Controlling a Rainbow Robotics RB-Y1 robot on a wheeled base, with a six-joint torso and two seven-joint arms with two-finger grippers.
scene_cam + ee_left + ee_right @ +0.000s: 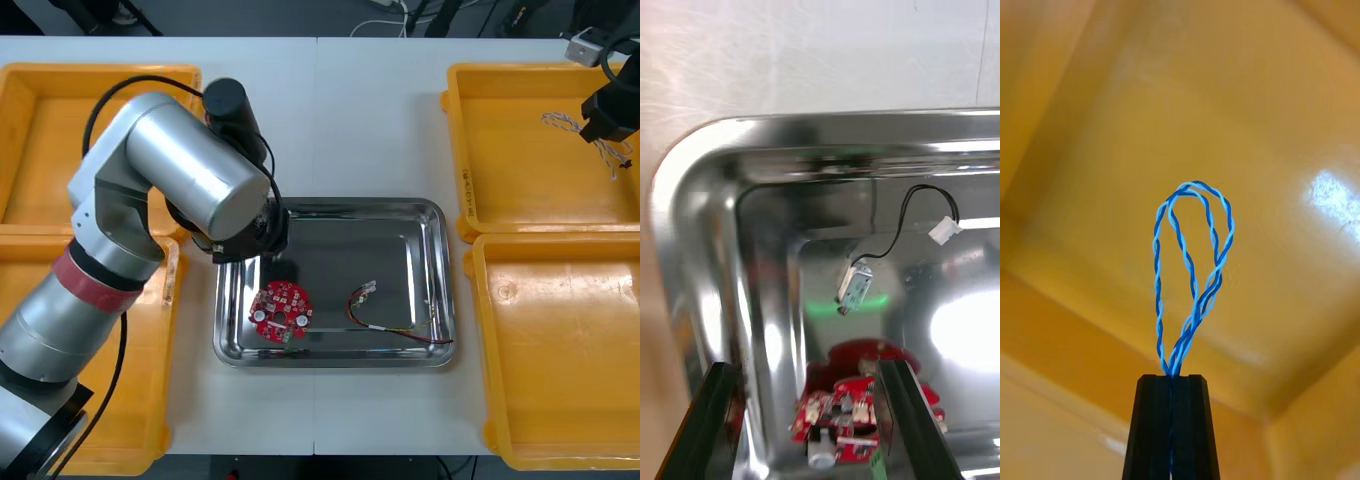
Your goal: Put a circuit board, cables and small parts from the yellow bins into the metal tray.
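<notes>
Table [350,110] | tray [330,206]: board [283,310] by left claw [805,366] | bin [520,160]: right claw [1172,379] gripping cable [1191,247]

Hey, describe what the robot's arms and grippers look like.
The left arm is made of silver cylinders with a red band and a loose black cable along it. The left gripper and right gripper have flat black fingers.

Metal tray [330,235]: bare, shiny, set between the yellow bins [520,170]. Round red circuit board [283,311] lies flat in its near-left corner. Red and yellow cable [398,327] is looped on the near-right floor. Black cable [899,225] has a white plug on one end and a small metal part [854,288] on the other, and lies near the board. Twisted blue and white cable [1192,262], doubled into a loop, is pinched in the right gripper [1172,379] over the far right bin.
</notes>
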